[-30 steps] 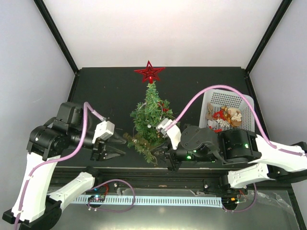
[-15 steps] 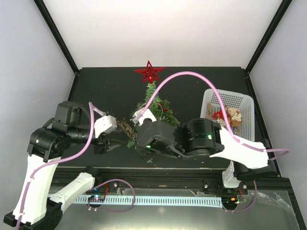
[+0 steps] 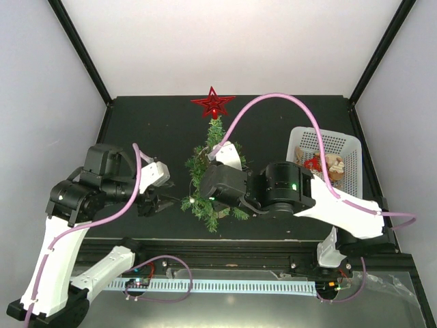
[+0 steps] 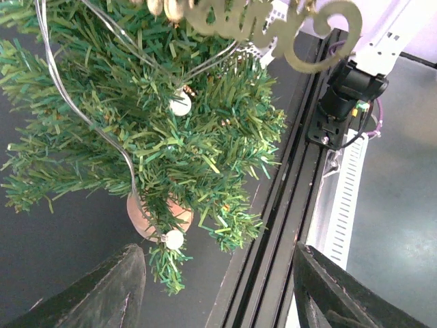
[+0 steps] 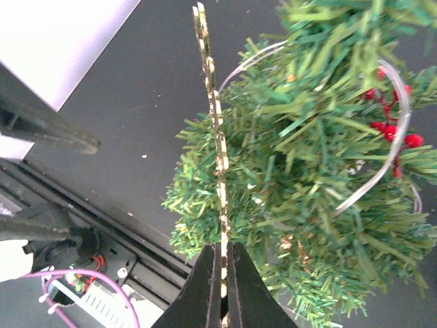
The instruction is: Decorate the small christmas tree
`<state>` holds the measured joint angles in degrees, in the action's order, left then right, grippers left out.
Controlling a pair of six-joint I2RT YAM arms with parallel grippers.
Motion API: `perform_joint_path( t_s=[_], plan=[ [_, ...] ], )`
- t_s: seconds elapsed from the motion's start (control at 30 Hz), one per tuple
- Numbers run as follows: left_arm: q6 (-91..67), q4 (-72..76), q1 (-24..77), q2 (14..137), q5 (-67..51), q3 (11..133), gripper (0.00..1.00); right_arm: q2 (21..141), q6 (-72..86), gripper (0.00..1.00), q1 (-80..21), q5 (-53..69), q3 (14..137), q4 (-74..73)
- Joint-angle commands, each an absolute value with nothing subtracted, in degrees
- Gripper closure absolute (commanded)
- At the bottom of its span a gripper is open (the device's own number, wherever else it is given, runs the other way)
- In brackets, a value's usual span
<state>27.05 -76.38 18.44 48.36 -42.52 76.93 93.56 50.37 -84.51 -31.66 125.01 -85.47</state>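
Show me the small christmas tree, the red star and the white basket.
small christmas tree [image 3: 216,133]: top external view, upper green branches.
red star [image 3: 213,104]: top external view, the star's centre.
white basket [image 3: 338,134]: top external view, far rim.

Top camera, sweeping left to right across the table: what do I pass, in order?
left gripper → small christmas tree → white basket. The right arm lies across the tree's lower part, so its place in the order is unclear and it is left out.
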Motion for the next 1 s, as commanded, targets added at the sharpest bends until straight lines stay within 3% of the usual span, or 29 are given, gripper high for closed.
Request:
perform_joint_path(
  t_s=[0.0,0.97],
  plan=[
    [26.2,-75.7,18.2,47.5,-41.9,76.3,0.40,92.7,50.8,0.99,-82.9,-34.4,123.7,-85.0],
    [26.1,-75.2,18.2,45.1,-42.1,73.2,0.41,94.0,49.2,0.99,-78.0,-29.9,118.4,-79.1]
  ],
)
